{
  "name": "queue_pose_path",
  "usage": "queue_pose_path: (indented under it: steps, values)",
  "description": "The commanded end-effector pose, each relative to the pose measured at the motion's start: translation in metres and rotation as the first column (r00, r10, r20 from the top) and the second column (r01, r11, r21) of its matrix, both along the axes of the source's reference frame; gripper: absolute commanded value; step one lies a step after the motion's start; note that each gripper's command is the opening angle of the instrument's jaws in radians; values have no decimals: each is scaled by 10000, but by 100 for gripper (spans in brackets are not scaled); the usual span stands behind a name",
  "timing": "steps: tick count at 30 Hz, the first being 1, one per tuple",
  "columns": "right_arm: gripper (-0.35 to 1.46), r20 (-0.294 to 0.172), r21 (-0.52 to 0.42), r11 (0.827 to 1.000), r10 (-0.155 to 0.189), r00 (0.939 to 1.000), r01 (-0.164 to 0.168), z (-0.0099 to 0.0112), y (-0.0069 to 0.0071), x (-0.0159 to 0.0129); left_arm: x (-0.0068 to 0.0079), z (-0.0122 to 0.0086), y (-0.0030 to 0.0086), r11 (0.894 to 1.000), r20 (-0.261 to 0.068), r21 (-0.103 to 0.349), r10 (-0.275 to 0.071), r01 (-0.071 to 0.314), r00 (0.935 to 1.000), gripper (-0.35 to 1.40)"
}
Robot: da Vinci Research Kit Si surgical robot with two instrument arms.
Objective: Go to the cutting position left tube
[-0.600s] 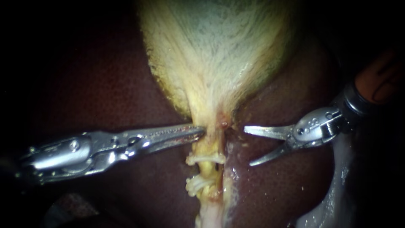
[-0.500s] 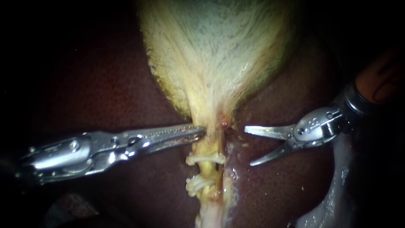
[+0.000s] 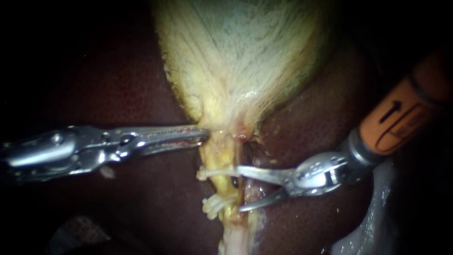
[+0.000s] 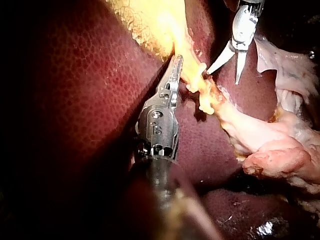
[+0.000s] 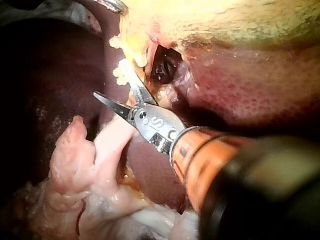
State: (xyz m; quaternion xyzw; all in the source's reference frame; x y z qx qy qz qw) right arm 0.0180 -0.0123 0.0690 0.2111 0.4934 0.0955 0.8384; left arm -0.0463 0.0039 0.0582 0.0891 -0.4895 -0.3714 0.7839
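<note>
Left tube [image 3: 225, 186] sits mid-liver, running down from the gallbladder [image 3: 236, 56] neck along a groove in the liver [image 3: 118, 85]. It carries two white clips, the upper clip [image 3: 207, 174] and the lower clip [image 3: 213, 206], with a short bare stretch between them.

Our right instrument [image 3: 238, 189]: blades wide open, holding nothing, tips at the tube's right side. The top blade lies along the upper clip and the bottom tip is beside the lower clip. We can't tell if the tube is fully inside the blades.

Our left instrument [image 3: 200, 134]: jaws closed on the gallbladder neck edge, just above the upper clip.

Risks as we see them:
- The blade riding the upper clip could nick or dislodge it on closing.
- Tips that are short of the far wall would give a partial cut.
- Too much left-side pull could tear the soft neck.
- The points could dig into the liver underneath.

Materials: the tube is soft, yellow and slick. The clips are white and ragged-edged. The liver is dark red, wet and stippled. The gallbladder is pale and fibrous, funnelling down. The blades are slim, polished and pointed, and the left jaws are long and toothed.
</note>
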Motion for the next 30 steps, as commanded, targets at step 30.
queue_pose_path:
  steps: [30]
  values:
    - [133, 713, 150, 9932, -1166, 9906, 1158, 59, -22, 30, -16, -32, -19, 10000, 127, 28, -42, 42, 9999, -1]
